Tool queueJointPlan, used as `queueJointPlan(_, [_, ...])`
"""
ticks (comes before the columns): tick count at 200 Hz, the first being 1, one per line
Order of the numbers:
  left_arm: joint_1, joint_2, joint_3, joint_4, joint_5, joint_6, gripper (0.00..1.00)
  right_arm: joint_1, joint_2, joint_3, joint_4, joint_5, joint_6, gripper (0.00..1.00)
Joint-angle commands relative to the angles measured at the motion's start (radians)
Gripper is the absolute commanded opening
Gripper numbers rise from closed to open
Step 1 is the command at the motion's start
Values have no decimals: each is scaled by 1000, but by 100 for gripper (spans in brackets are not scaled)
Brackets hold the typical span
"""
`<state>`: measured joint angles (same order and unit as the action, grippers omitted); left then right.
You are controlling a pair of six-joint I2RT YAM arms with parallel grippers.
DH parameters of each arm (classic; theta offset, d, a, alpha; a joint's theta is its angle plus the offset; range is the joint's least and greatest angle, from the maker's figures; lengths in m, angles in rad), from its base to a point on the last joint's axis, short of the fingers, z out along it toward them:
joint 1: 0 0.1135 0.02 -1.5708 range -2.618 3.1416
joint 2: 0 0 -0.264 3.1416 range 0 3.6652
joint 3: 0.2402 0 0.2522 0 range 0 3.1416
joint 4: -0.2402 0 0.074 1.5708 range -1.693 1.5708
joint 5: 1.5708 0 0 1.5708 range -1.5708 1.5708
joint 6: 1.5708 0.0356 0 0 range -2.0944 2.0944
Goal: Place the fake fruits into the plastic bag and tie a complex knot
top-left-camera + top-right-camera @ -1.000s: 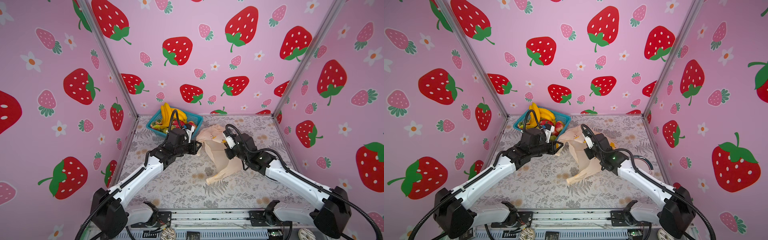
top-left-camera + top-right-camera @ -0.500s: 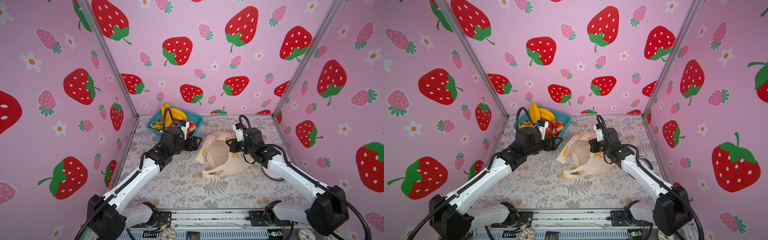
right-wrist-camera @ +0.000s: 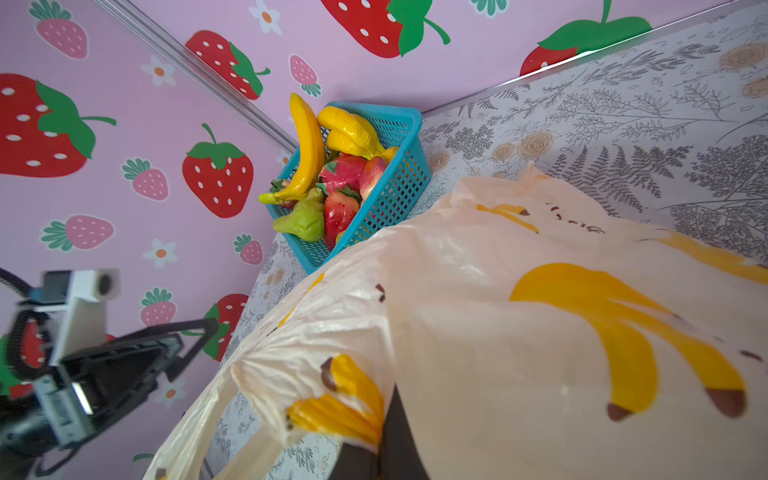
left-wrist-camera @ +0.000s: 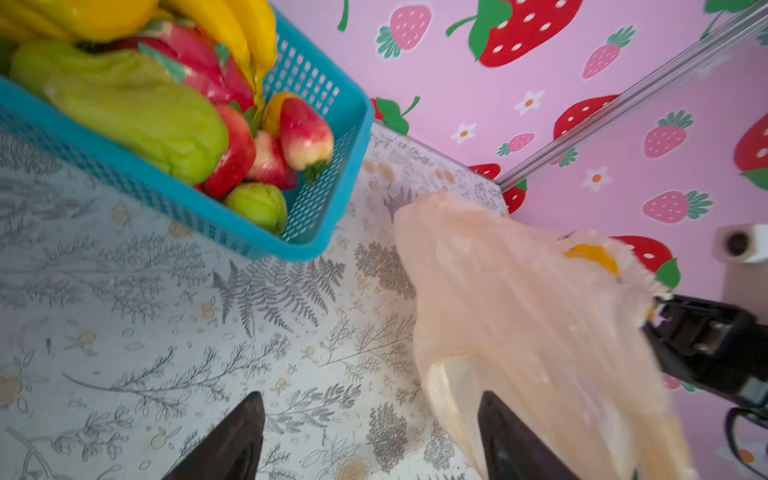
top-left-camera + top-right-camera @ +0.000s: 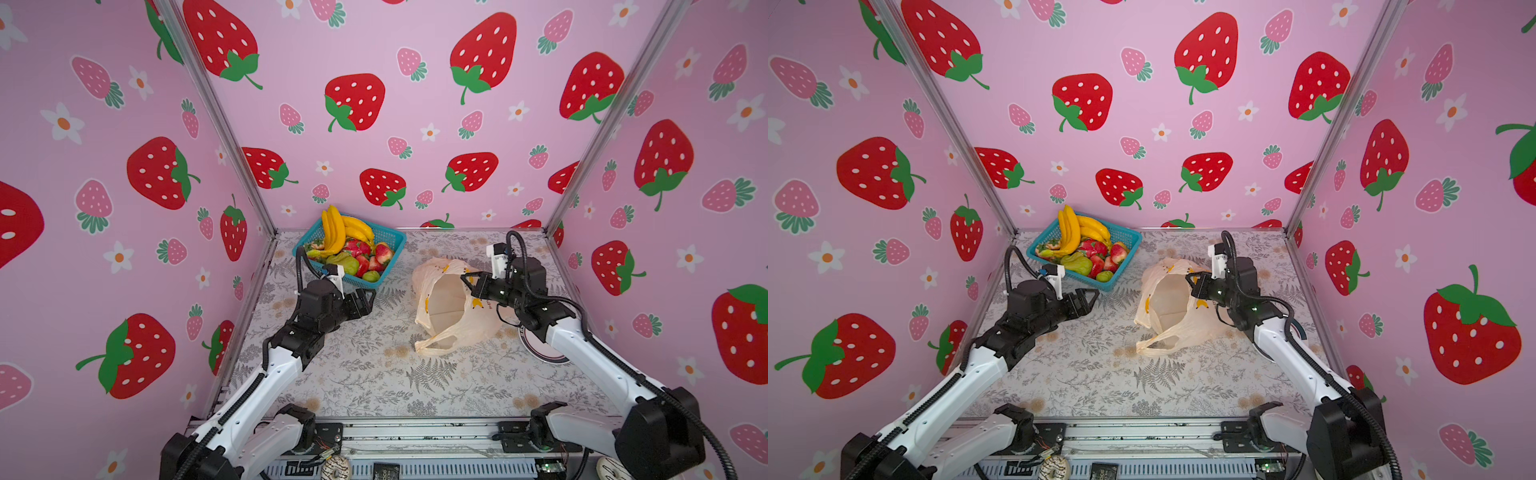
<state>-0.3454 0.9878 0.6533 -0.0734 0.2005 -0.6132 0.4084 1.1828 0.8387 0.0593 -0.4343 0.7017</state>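
Observation:
The fake fruits point(image 5: 349, 249) point(image 5: 1084, 249) point(image 4: 145, 112) point(image 3: 332, 174), yellow bananas, a red dragon fruit and green pears, lie heaped in a teal mesh basket point(image 5: 397, 245) at the back left. The plastic bag point(image 5: 449, 303) point(image 5: 1167, 299) point(image 4: 519, 311) point(image 3: 498, 332) lies right of the middle, mouth gaping toward the front left, one handle loop flat on the table. My right gripper point(image 5: 467, 280) point(image 5: 1192, 280) point(image 3: 390, 415) is shut on the bag's far rim. Left of the bag, below the basket, my left gripper point(image 5: 368, 299) point(image 5: 1090, 301) point(image 4: 370, 403) stands open and empty.
Pink strawberry-print walls close in the left, back and right sides. A round pale disc with a dark rim point(image 5: 540, 353) lies on the table under my right arm. The floral tabletop point(image 5: 374, 374) runs forward to a metal rail at the front.
My left gripper has opened, let go of the bag and drawn back to the left. My right gripper has pulled the bag's rim to the right, and the mouth now gapes.

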Motion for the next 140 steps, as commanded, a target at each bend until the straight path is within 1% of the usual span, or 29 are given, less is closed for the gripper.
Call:
queueJointPlan(1, [-15, 10, -101, 153, 71, -102, 82, -14, -26, -16, 124, -56, 131, 0])
queueJointPlan(15, [-72, 45, -134, 253, 90, -137, 82, -14, -33, -24, 163, -64, 171, 0])
queueJointPlan(39, [-208, 125, -109, 350, 51, -142, 82, -13, -51, -49, 216, -42, 226, 0])
queueJointPlan(54, [-263, 182, -85, 401, 29, -154, 83, -9, -58, -70, 258, -43, 260, 0])
queueJointPlan(81, [-300, 294, -35, 469, 2, -178, 83, 3, -58, -80, 299, -50, 294, 0])
queueJointPlan(103, [-315, 386, 26, 508, -7, -178, 80, 15, -56, -73, 304, -45, 299, 0])
queueJointPlan(122, [-322, 469, 84, 539, 3, -181, 74, 20, -56, -74, 307, -46, 299, 0])
queueJointPlan(131, [-323, 503, 105, 557, 8, -178, 66, 20, -60, -76, 307, -47, 295, 0])
queueJointPlan(140, [-323, 531, 124, 549, 2, -180, 54, 12, -69, -69, 284, -50, 275, 0])
